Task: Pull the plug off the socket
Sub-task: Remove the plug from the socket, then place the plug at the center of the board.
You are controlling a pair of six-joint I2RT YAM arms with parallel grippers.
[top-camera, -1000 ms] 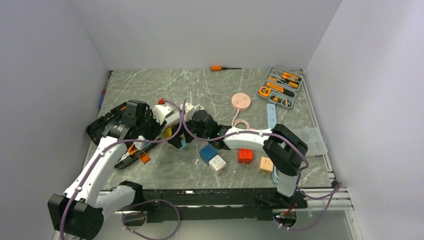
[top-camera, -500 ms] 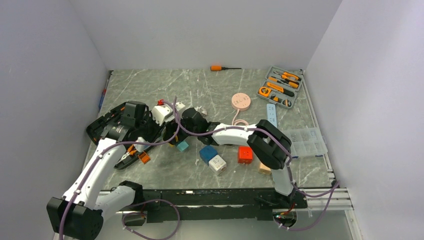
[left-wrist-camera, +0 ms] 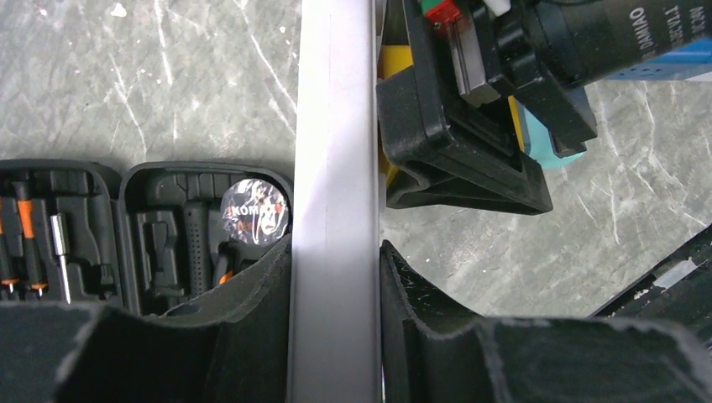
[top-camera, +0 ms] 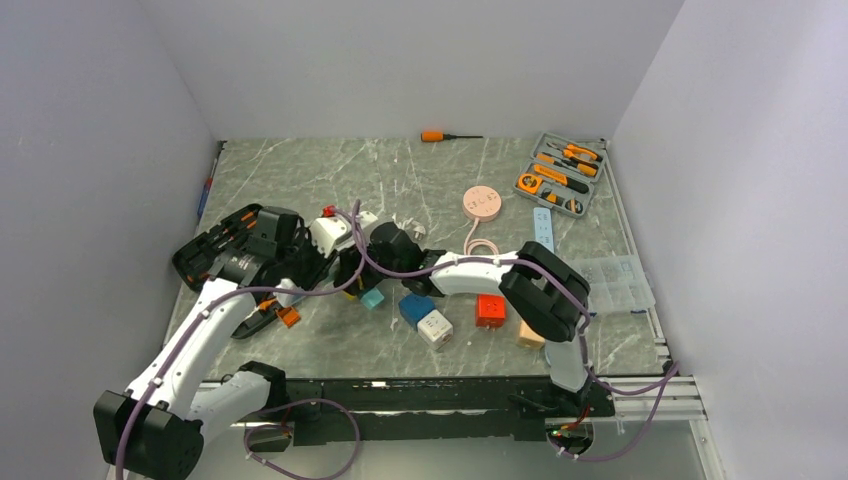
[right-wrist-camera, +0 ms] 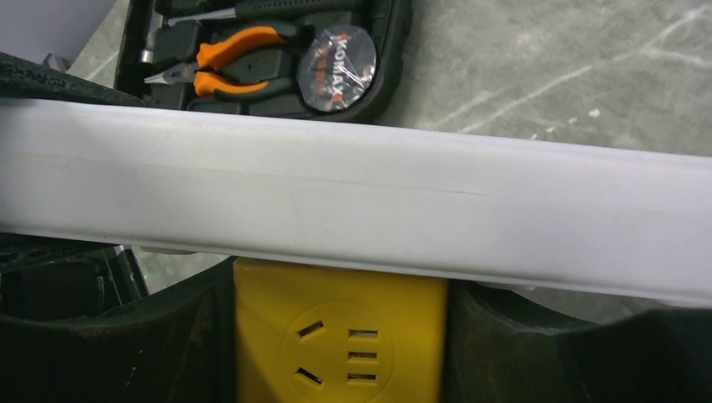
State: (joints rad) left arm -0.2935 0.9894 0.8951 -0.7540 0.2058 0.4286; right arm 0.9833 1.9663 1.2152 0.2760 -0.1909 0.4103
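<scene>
The socket is a long white power strip [top-camera: 332,234], seen running between the left fingers [left-wrist-camera: 333,168] and across the right wrist view [right-wrist-camera: 353,197]. A yellow cube plug [right-wrist-camera: 340,344] with slotted holes sits against the strip's underside. My left gripper [left-wrist-camera: 336,252] is shut on the strip, one pad on each long side. My right gripper [right-wrist-camera: 340,294] is shut on the yellow plug, its black fingers [right-wrist-camera: 193,336] pressed to both flanks. From above, the two grippers meet at left centre, the right gripper [top-camera: 352,272] just right of the left gripper [top-camera: 298,256].
An open black tool case [top-camera: 212,252] lies under the left arm. Teal [top-camera: 373,298], blue [top-camera: 415,306], white [top-camera: 435,327], red [top-camera: 490,310] and tan [top-camera: 531,332] cubes lie nearby. A pink round charger [top-camera: 481,202], grey tool kit [top-camera: 563,172], clear box [top-camera: 618,280] and orange screwdriver [top-camera: 433,135] lie farther off.
My right arm has reached left to the strip and its jaws have closed from wide open onto the yellow plug. The left gripper has kept its hold on the strip.
</scene>
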